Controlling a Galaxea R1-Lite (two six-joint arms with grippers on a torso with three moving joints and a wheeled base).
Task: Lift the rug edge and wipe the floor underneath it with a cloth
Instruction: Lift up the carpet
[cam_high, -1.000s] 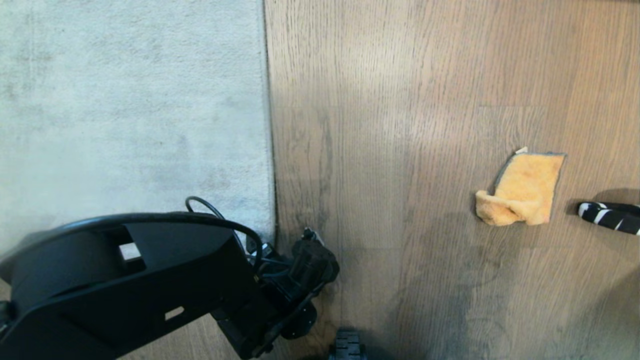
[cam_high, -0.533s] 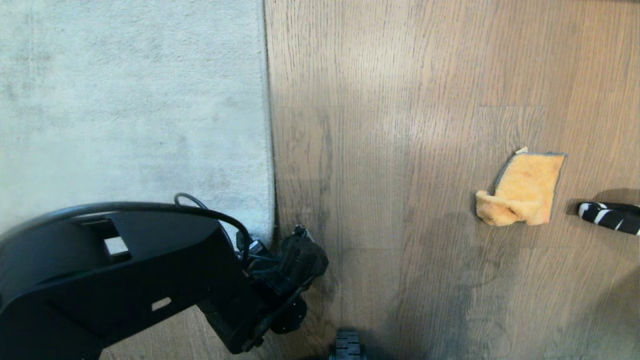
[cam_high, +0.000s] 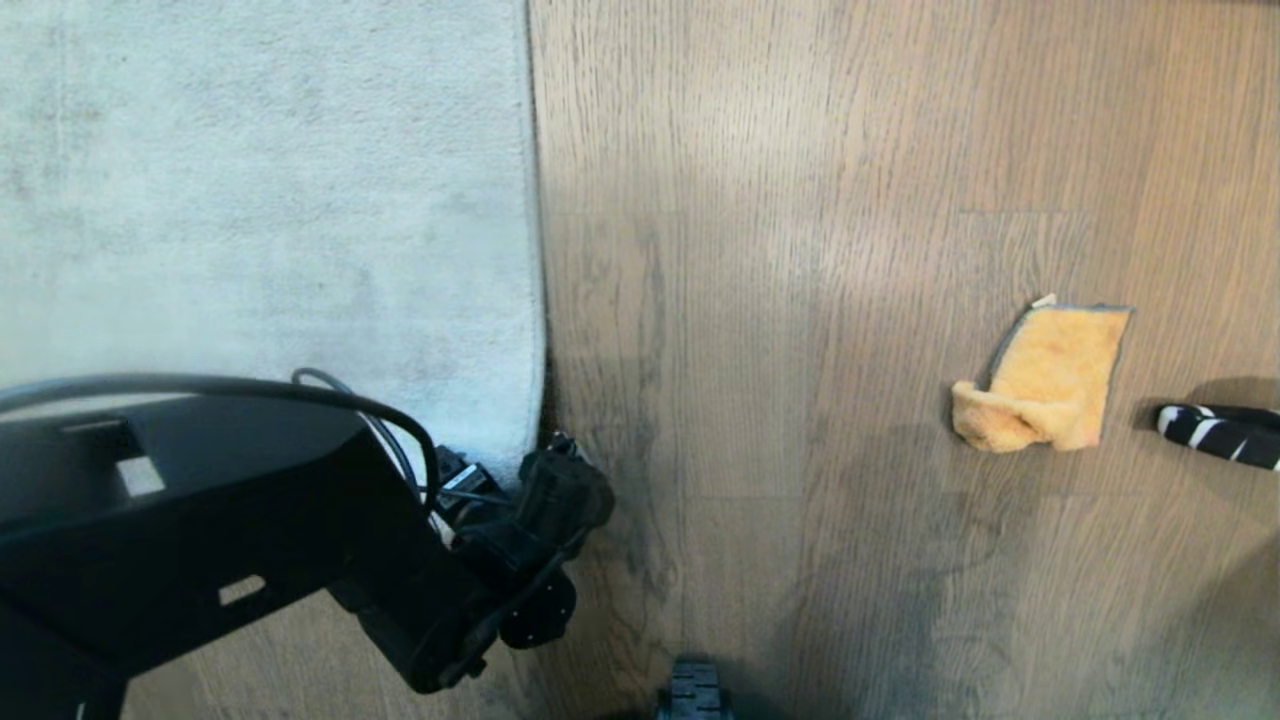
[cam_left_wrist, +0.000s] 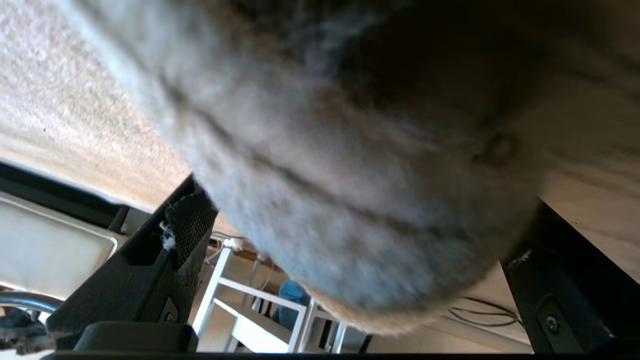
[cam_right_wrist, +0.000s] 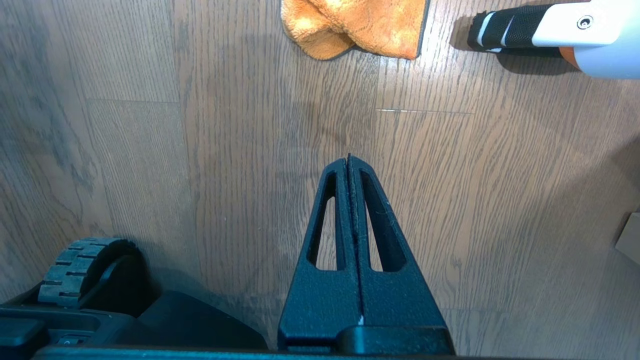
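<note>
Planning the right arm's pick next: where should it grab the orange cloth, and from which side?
Judging by its pose, grip the bunched fold at the corner of the cloth nearest the robot; it stands proud of the floor, unlike the flat far part. Come straight down with the right pincer, now shut, staying clear of the striped handle on its right.

The cloth (cam_high: 1045, 375) lies on the floor (cam_high: 780, 300), well right of the rug edge (cam_high: 537, 250).
</note>
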